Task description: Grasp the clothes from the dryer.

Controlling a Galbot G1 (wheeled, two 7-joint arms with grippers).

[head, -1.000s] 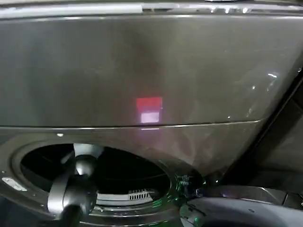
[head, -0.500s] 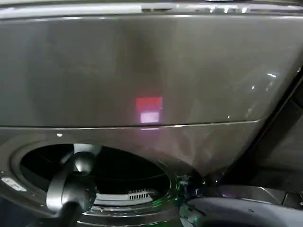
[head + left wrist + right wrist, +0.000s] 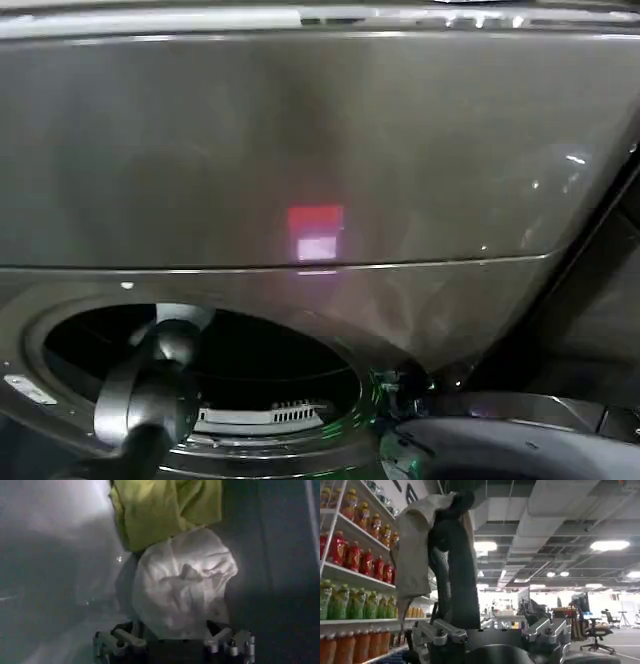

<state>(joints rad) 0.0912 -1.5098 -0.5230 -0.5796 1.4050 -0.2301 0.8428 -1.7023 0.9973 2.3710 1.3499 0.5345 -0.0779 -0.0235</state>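
The dryer shows one way in, the round mouth at about seven o'clock in the head view, and the left arm already fills part of its left half. Dark open room remains toward three o'clock of that arm. Inside, the left gripper stands spread, the white cloth bulging between its fingers and the yellow-green cloth beyond.
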